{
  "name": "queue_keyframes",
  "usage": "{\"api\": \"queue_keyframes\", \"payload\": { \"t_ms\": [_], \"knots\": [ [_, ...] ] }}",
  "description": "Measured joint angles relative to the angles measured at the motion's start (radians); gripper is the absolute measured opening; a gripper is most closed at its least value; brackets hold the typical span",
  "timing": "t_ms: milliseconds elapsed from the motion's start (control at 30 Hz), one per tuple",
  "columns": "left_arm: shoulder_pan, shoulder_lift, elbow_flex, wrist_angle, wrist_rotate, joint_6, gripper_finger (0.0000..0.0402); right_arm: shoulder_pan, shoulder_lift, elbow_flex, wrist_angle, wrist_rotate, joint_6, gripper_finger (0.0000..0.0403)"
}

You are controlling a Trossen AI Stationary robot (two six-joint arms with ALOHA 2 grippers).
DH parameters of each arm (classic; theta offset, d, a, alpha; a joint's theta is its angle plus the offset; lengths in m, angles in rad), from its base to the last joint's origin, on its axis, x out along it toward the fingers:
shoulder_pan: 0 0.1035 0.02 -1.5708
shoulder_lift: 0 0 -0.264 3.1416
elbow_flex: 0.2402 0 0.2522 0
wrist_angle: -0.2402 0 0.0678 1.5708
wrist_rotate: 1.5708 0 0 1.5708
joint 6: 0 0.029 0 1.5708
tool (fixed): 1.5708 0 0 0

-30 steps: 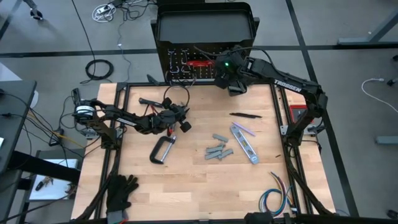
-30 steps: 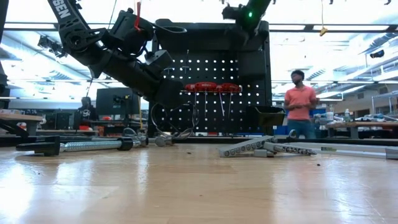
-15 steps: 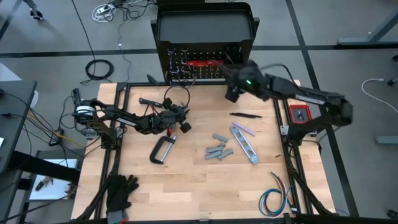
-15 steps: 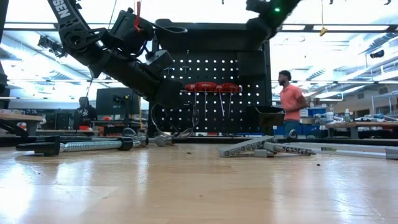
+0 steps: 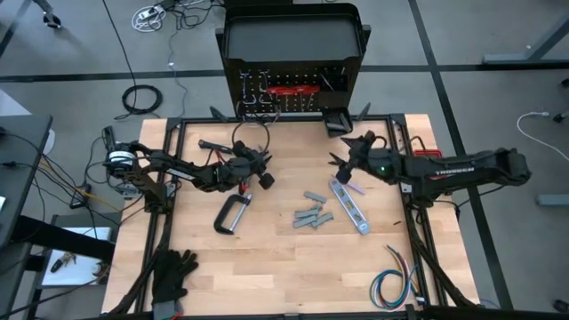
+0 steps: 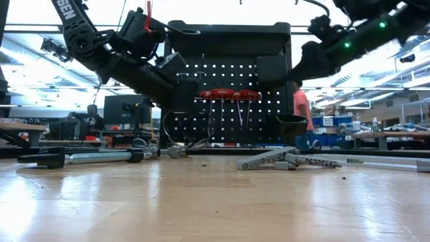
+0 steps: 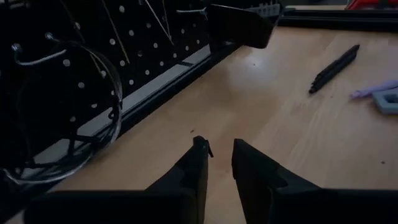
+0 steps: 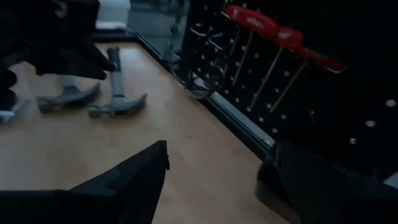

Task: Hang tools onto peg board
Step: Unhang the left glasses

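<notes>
The black peg board [image 5: 293, 89] stands at the table's far edge, and red-handled tools [image 6: 228, 94] hang on it. Two hammers [image 8: 93, 99] lie on the wood near my left gripper [image 5: 262, 171]. A grey C-clamp [image 5: 233, 215], grey metal pieces [image 5: 311, 213] and a silver flat bar [image 5: 349, 204] lie mid-table. My left gripper [image 7: 217, 155] hovers near the board's foot, its fingers a little apart with nothing seen between them. My right gripper [image 5: 340, 160] hangs wide open and empty [image 8: 217, 168] over the table's far right part.
A thin wire ring [image 7: 68, 124] stands by the board's foot close to my left gripper. A small black bin [image 6: 292, 124] sits low on the board. Black gloves [image 5: 173, 271] lie at the near left corner, a coloured wire bundle [image 5: 396, 280] at the near right.
My right gripper has swung away from the peg board, down and toward the table's right and near side, tipping as it went, and it has stayed wide open. A person in the room behind has walked across.
</notes>
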Motion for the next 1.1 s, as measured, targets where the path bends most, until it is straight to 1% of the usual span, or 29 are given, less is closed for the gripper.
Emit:
{"api": "queue_keyframes", "payload": {
  "t_ms": [67, 167, 267, 300, 367, 467, 533, 633, 767, 933, 967, 1000, 1100],
  "knots": [
    [-0.001, 0.000, 0.000, 0.000, 0.016, -0.028, 0.0076, 0.018, 0.001, -0.042, 0.085, 0.000, 0.002, 0.0302],
    [-0.001, 0.000, 0.000, -0.001, 0.110, -0.011, 0.0076, 0.037, 0.008, -0.074, 0.214, -0.014, 0.003, 0.0299],
    [-0.002, 0.000, 0.000, 0.020, 0.113, 0.046, 0.0076, 0.042, 0.009, -0.081, 0.223, -0.062, 0.002, 0.0297],
    [0.002, 0.000, 0.000, 0.028, 0.087, 0.058, 0.0076, 0.042, 0.009, -0.081, 0.223, -0.081, 0.001, 0.0297],
    [0.012, 0.000, 0.000, 0.050, -0.005, 0.069, 0.0076, 0.042, 0.009, -0.081, 0.223, -0.109, 0.002, 0.0298],
    [0.029, 0.000, 0.000, 0.074, -0.143, 0.075, 0.0076, 0.042, 0.009, -0.081, 0.223, -0.114, 0.001, 0.0298],
    [0.036, 0.000, 0.000, 0.079, -0.179, 0.105, 0.0076, 0.041, 0.009, -0.081, 0.223, -0.114, 0.002, 0.0296],
    [0.038, 0.016, 0.000, 0.108, -0.225, 0.204, 0.0076, 0.041, 0.009, -0.081, 0.223, -0.114, 0.001, 0.0287],
    [0.038, 0.082, 0.000, 0.231, -0.334, 0.285, 0.0069, 0.041, 0.009, -0.081, 0.223, -0.114, 0.000, 0.0274],
    [0.060, 0.167, 0.000, 0.390, -0.544, 0.375, 0.0056, 0.041, 0.009, -0.081, 0.215, -0.114, -0.005, 0.0260],
    [0.077, 0.169, -0.001, 0.392, -0.560, 0.376, 0.0054, 0.041, 0.009, -0.081, 0.209, -0.114, -0.004, 0.0257],
    [0.098, 0.169, -0.005, 0.395, -0.551, 0.372, 0.0052, 0.041, 0.009, -0.081, 0.200, -0.114, -0.001, 0.0255],
    [0.159, 0.161, -0.026, 0.386, -0.380, 0.300, 0.0044, 0.043, 0.009, -0.081, 0.177, -0.114, 0.002, 0.0249]
  ]
}}
